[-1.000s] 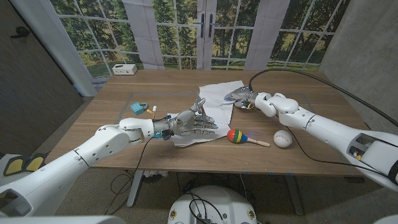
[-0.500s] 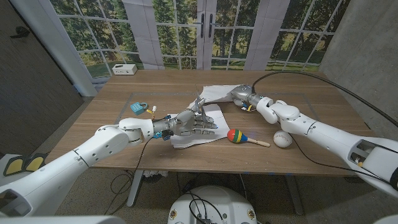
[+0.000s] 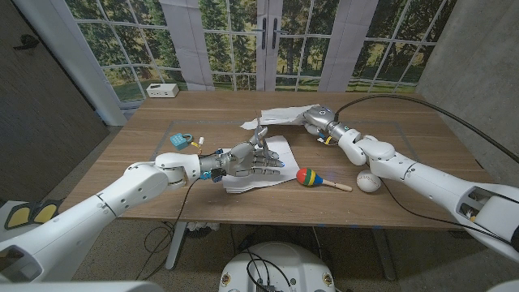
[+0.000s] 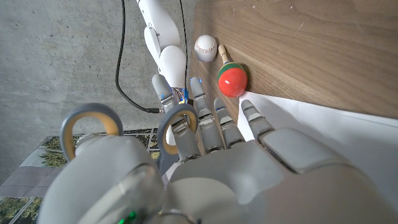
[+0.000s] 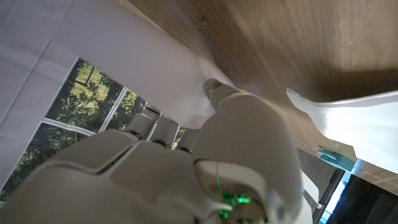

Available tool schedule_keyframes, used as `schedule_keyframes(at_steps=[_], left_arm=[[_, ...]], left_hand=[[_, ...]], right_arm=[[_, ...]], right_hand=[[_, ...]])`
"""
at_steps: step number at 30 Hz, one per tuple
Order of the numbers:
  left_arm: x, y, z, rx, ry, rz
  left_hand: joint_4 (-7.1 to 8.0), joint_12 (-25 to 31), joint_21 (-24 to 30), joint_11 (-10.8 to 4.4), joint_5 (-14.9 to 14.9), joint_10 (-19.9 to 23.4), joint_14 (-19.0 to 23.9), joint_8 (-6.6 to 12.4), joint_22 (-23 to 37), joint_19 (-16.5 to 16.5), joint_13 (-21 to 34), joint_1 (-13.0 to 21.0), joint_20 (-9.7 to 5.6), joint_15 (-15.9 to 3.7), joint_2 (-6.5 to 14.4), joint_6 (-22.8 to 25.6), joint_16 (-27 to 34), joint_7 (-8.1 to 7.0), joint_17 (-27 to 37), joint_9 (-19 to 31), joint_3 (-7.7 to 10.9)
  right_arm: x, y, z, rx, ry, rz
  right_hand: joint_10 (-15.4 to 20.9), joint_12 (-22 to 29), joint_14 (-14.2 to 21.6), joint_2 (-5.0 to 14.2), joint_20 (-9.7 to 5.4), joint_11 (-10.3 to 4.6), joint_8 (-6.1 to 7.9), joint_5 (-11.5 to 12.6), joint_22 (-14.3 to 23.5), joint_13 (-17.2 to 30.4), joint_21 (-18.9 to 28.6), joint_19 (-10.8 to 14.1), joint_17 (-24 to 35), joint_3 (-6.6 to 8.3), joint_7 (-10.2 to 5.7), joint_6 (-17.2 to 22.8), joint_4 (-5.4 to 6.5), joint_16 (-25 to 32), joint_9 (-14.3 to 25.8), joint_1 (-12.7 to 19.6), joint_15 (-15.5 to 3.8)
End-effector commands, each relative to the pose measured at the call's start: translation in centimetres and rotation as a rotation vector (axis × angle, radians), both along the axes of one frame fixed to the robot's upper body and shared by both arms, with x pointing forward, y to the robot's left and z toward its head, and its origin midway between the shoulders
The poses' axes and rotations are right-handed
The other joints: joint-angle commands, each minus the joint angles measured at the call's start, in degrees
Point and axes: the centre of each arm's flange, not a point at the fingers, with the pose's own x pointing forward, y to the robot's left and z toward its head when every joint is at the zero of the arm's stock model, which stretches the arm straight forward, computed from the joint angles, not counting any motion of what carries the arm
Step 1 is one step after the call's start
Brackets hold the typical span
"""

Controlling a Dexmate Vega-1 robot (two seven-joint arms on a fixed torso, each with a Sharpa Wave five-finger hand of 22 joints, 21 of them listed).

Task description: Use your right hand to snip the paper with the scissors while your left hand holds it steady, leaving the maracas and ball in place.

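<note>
L hand point(image 3: 255, 160) is held centre frame w/ fingers spread, up above paper point(image 3: 274, 179). Scissors point(image 3: 258, 135) are standing up just above it; in L wrist view their handle loops point(image 4: 176, 123) are sitting at the fingers. R hand point(image 3: 318, 119) is gripping a second sheet point(image 3: 280, 116) upper centre, lifted off table point(image 3: 146, 142); finger pose can't tell. Maraca point(image 3: 310, 177) and ball point(image 3: 369, 182) are lying centre-right, near each other.

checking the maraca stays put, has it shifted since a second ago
No. The maraca lies at the same spot beside the ball, just off the paper corner.
</note>
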Motion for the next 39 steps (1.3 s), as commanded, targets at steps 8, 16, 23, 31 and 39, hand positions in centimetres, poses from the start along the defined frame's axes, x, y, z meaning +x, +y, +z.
schedule_keyframes(at_steps=[8,16,23,31,39], left_arm=[[0.1,-0.2,0.0,0.012,0.002,-0.004],[0.0,-0.2,-0.1,0.012,0.002,-0.001],[-0.2,-0.1,-0.2,0.009,0.003,-0.003],[-0.1,0.0,-0.3,0.009,0.002,-0.007],[-0.2,0.0,-0.4,0.007,0.002,-0.007]], left_hand=[[0.11,0.3,0.4,-4.16,0.5,4.9,0.5,-0.05,0.1,0.0,0.3,0.0,-0.11,-1.92,0.6,-0.2,0.4,2.96,0.0,0.1,0.00],[0.10,0.2,0.4,-4.32,0.5,4.9,0.5,-0.10,0.1,-0.1,0.3,0.0,-0.09,-1.91,0.6,-0.2,0.4,3.00,0.0,0.1,-0.01],[0.10,0.2,0.4,-4.25,0.5,4.8,0.5,-0.08,0.1,-0.1,0.3,0.0,-0.08,-1.93,0.6,-0.1,0.4,3.00,0.0,0.2,-0.02],[0.11,0.2,0.3,-4.27,0.5,4.9,0.5,-0.16,0.1,-0.1,0.3,-0.1,-0.08,-1.91,0.6,-0.2,0.4,3.00,0.0,0.2,-0.03],[0.11,0.2,0.3,-4.24,0.5,4.9,0.5,-0.21,0.1,-0.1,0.4,-0.1,-0.04,-1.91,0.6,-0.1,0.4,2.92,0.0,0.2,-0.05]], right_arm=[[-0.8,-0.9,0.1,0.099,-0.125,0.058],[-0.7,-0.3,0.0,0.089,-0.149,0.049],[-0.4,0.5,0.1,0.077,-0.166,0.031],[0.1,0.8,0.3,0.083,-0.179,0.013],[0.4,0.9,0.7,0.087,-0.187,0.002]], right_hand=[[1.7,0.4,2.4,-0.18,-5.03,0.13,0.22,0.0,-0.2,0.5,2.0,-0.2,1.2,0.39,-0.07,2.6,-0.17,-0.6,0.0,-0.8,-8.45],[1.8,0.5,2.4,-0.33,-5.10,0.14,0.11,0.1,-0.3,0.7,2.6,-0.3,1.4,0.46,-0.09,3.1,-0.47,-1.1,-0.1,-0.8,-8.44],[2.0,0.6,2.7,-0.27,-5.13,0.17,-0.08,0.1,-0.4,0.9,3.1,-0.4,1.6,0.56,-0.09,3.4,-0.69,-1.4,-0.2,-0.8,-8.45],[2.1,0.6,2.8,-0.36,-5.20,0.16,-0.18,0.1,-0.4,1.1,3.4,-0.5,1.7,0.58,-0.09,3.5,-0.89,-1.6,-0.2,-0.7,-8.46],[2.1,0.6,2.9,-0.37,-5.27,0.16,-0.32,0.0,-0.5,1.3,3.8,-0.6,1.8,0.63,-0.06,3.7,-1.10,-1.9,-0.2,-0.7,-8.47]])
